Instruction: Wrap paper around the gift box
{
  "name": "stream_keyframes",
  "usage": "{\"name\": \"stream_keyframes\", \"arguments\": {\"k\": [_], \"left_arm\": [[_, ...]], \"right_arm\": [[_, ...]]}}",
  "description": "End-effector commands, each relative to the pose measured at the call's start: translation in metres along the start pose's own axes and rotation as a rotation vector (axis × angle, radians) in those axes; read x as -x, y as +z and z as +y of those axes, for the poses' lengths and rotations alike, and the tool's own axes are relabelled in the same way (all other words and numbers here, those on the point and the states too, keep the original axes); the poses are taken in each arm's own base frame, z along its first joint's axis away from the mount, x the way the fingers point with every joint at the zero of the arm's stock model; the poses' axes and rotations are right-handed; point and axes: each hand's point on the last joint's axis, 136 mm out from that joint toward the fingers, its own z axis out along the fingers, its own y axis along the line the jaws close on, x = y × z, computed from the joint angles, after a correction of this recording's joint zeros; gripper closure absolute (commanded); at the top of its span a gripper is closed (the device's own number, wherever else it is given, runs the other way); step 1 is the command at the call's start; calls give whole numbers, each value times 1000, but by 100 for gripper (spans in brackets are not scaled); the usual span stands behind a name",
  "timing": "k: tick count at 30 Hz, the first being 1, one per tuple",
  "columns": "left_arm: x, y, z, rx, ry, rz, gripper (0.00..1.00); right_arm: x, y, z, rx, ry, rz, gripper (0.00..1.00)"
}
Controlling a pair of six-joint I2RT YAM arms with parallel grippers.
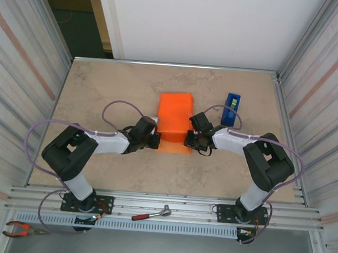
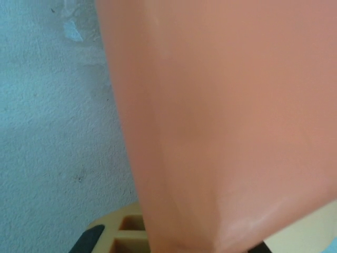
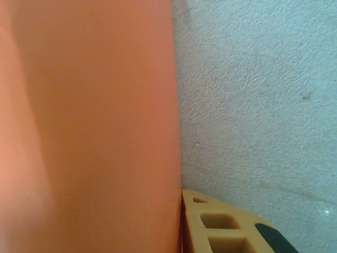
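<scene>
Near the middle of the surface (image 1: pixel 101 91), the paper (image 1: pixel 174 122) sits folded as a boxy parcel. My left tool (image 1: pixel 155 140) is pinched on its left flap; my right tool (image 1: pixel 189 141) touches its right side, width I cannot tell. Thin, light, tearable, I judge: grip near folds.

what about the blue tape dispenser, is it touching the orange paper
Apart. The top view shows a strip of bare table between the blue tape dispenser and the orange paper.

Blue tape dispenser (image 1: pixel 231 108) on the beige table (image 1: pixel 101 85), red-handled ratchet (image 1: pixel 151 213) on the near rail (image 1: pixel 303 216), orange-handled pliers (image 1: pixel 22 229) nearer left.
</scene>
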Motion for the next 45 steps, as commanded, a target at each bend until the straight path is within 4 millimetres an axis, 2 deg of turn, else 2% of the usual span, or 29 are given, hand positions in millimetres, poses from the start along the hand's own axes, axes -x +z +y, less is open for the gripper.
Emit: {"name": "stream_keyframes", "arguments": {"k": [1,4,6,10,13,14,16,17,19,21,24,28,32,35,38,41,45], "left_arm": [[12,-11,-5,9,-9,-64,100],[10,-17,-9,22,-19,-81,100],[8,-20,-8,44,-22,-91,100],[6,-14,-4,77,-27,-81,100],[3,-7,-2,93,-11,-60,100],[1,-6,-1,98,-10,-54,95],[0,-7,-1,94,-4,-56,77],[1,-8,-1,93,-1,-61,67],[4,-14,-2,87,11,-72,44],[8,-17,-5,74,21,-83,34],[13,-16,-6,76,20,-87,34],[15,-7,-3,116,8,-71,39],[11,1,3,149,6,-58,46],[8,3,6,157,10,-44,50],[3,3,8,156,7,-38,51],[-3,5,9,155,6,-24,51],[-7,8,9,152,9,-12,51]], "right_arm": [[3,-6,9,19,-34,-6,78],[3,-13,12,23,-38,-16,59],[4,-14,12,18,-40,-21,58],[6,-7,9,-6,-35,-18,66],[7,-3,8,-13,-28,-17,80],[6,-2,7,-15,-27,-14,82],[6,-2,4,-24,-22,-11,79],[6,-3,3,-24,-21,-10,75],[5,-6,1,-25,-21,-13,58],[5,-10,1,-16,-18,-15,51],[7,-19,6,10,-19,-29,42],[14,-25,13,29,-23,-49,32],[18,-16,15,21,-19,-39,31],[12,-12,14,14,-23,-11,31],[4,-20,8,24,-24,-7,27],[0,-32,3,38,-20,-25,17],[6,-40,8,59,-20,-53,10]]}}
